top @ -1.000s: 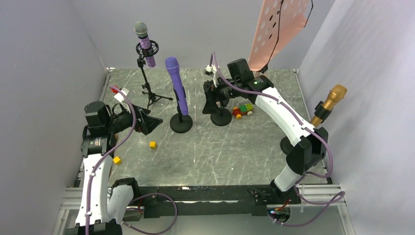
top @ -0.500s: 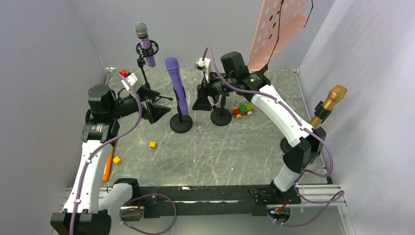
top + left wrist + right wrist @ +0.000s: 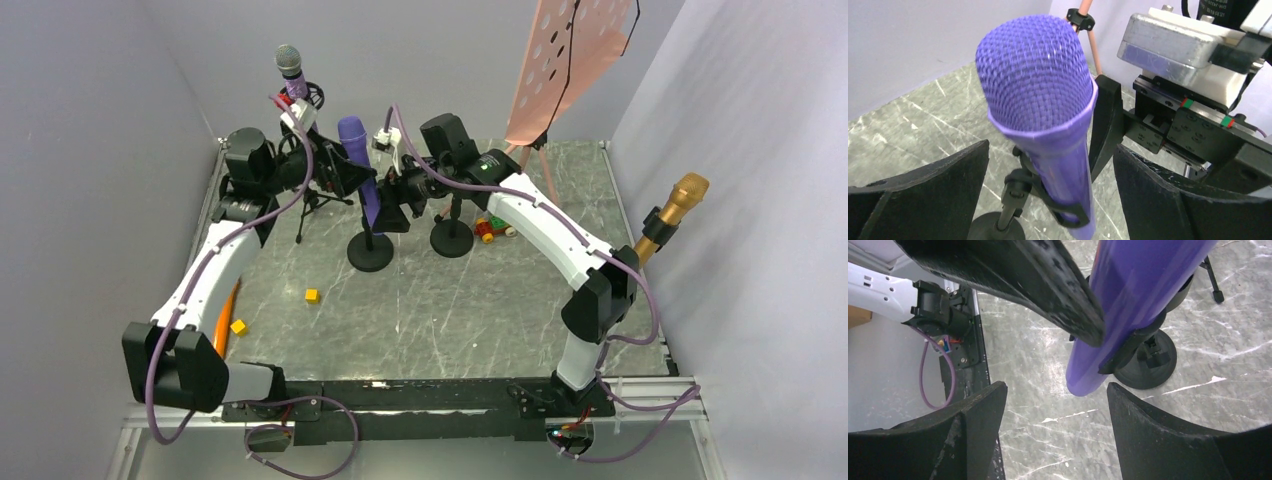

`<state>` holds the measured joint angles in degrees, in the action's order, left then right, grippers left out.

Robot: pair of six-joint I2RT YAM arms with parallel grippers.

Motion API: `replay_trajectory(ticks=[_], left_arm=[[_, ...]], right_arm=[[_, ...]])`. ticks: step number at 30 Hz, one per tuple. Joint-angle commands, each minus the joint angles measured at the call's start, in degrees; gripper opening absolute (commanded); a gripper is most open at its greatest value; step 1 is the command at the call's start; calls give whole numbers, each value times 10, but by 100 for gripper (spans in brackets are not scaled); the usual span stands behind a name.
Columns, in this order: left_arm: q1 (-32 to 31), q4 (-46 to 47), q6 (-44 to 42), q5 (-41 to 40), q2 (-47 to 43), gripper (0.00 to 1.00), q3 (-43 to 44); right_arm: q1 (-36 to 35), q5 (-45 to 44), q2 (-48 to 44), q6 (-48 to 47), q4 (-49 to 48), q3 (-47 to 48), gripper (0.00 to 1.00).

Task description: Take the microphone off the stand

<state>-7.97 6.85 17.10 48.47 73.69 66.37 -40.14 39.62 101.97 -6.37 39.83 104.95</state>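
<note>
Two claws [image 3: 338,176] [image 3: 392,208] now beside microphone [image 3: 351,131]

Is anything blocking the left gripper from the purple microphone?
Nothing visible: the purple microphone stands between the open fingers of the left gripper, with gaps on both sides. The right gripper hovers close on its far side.

Purple microphone [image 3: 1143,295] clipped in stand [image 3: 1148,365]; claw [image 3: 1054,407] spread.

grey marbled table [image 3: 450,310], black round stand base [image 3: 370,253], yellow cube [image 3: 312,295], coloured toy bricks [image 3: 496,226]
</note>
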Motion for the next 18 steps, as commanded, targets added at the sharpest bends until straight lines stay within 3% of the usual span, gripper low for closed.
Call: replay_trajectory(ticks=[1, 4, 9, 13, 18], left_arm=[[-19, 101, 42, 23, 21, 94, 38], [-22, 134, 35, 80, 30, 84, 40], [-20, 131, 34, 189, 41, 58, 46], [-17, 200, 106, 244, 53, 34, 27], [-17, 301, 221, 342, 88, 24, 55]], right_arm=[[0, -10, -4, 12, -29, 27, 78], [0, -9, -14, -2, -19, 20, 78], [0, -13, -51, -35, 1, -14, 79], [1, -11, -71, -46, 13, -29, 79], [7, 8, -97, -76, 49, -12, 79]])
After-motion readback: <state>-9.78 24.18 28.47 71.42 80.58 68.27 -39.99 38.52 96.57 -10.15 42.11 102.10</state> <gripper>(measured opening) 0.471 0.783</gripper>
